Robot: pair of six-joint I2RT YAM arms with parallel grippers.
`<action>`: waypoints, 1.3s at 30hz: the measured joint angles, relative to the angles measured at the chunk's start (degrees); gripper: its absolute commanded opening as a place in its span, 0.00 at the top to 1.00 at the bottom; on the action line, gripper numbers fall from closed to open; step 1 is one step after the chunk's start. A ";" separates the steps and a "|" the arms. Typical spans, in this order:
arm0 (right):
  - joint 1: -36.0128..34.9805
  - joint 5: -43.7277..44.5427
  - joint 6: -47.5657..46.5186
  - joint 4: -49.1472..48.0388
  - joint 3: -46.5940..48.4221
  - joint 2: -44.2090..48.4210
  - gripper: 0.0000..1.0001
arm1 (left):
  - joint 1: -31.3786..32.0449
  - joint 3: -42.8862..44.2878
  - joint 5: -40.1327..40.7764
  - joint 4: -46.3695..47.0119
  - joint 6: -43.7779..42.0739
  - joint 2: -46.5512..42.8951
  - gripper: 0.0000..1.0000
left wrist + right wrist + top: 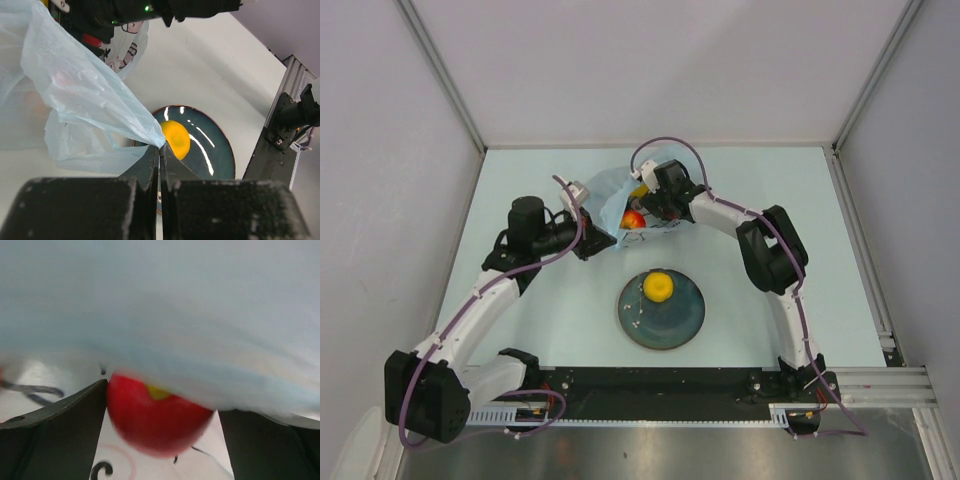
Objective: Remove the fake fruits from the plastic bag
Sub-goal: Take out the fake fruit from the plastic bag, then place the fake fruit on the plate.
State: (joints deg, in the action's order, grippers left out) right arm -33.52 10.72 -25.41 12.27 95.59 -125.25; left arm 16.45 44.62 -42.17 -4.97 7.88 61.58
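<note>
The light-blue plastic bag (605,190) lies at the back middle of the table. My left gripper (590,241) is shut on a pinched edge of the plastic bag (75,90), its fingertips (161,147) pressed together on the film. My right gripper (644,210) is inside the bag's mouth. In the right wrist view its open fingers (60,425) stand on either side of the red apple (155,420), with a thin gap at the right finger. The apple (634,219) shows through the bag, with a bit of yellow fruit (638,190) behind it. A yellow round fruit (658,286) sits on the plate. Another fruit, red-orange, shows in the bag's mouth.
The dark teal plate (670,325) lies in front of the bag, near the table's middle; it also shows in the left wrist view (215,150). Bag film (160,315) drapes over the right gripper. The right arm's base rail (280,125) stands at the near edge.
</note>
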 measured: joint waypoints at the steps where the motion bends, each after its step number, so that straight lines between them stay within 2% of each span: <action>1: -0.02 0.85 -0.61 -0.39 0.00 -0.85 0.09 | -0.02 0.00 0.00 -0.07 0.00 -0.15 1.00; 3: -0.13 2.64 -2.14 -0.66 -0.04 -1.97 0.09 | -0.09 0.00 -0.02 -0.13 0.00 -0.50 1.00; 4: -0.17 3.45 -2.97 -0.74 -0.13 -2.21 0.23 | -0.13 0.00 -0.02 -0.13 0.00 -0.66 1.00; 7: -0.33 5.20 -4.96 -1.66 -0.13 -2.29 0.47 | -0.20 0.00 -0.02 -0.04 0.04 -0.85 1.00; 10: -0.22 4.61 -5.18 -2.14 -0.13 -2.10 0.57 | -0.35 0.00 -0.02 0.13 0.07 -0.85 1.00; 15: 0.85 -6.47 -2.40 2.08 -2.75 4.00 0.59 | -0.52 0.00 -0.02 0.17 0.07 -0.85 1.00; 16: 1.11 -9.44 -1.53 1.81 -5.29 7.45 0.54 | -0.50 0.00 -0.02 0.20 0.04 -0.85 1.00; 18: 1.75 -15.50 -0.02 1.09 -12.02 15.85 0.52 | -0.52 0.00 -0.02 0.20 0.07 -0.85 1.00; 22: 2.97 -25.86 3.41 -1.57 -23.41 35.17 0.54 | -0.52 0.00 -0.04 0.24 0.04 -0.72 1.00; 26: 3.43 -32.89 6.38 -5.14 -29.79 46.31 0.59 | -0.52 0.02 -0.07 0.20 0.00 0.42 1.00; 33: 1.81 -37.13 6.82 -7.63 -46.42 55.15 0.61 | -0.57 1.40 0.00 -0.92 -1.18 3.34 1.00; 39: -1.25 -37.03 3.17 -10.25 -57.86 62.66 0.61 | -0.61 6.05 0.28 -5.49 -6.47 5.92 1.00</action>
State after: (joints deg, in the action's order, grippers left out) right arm -34.76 -26.30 -22.24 2.02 37.74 -62.59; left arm 15.84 50.68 -41.89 -10.46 1.41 67.51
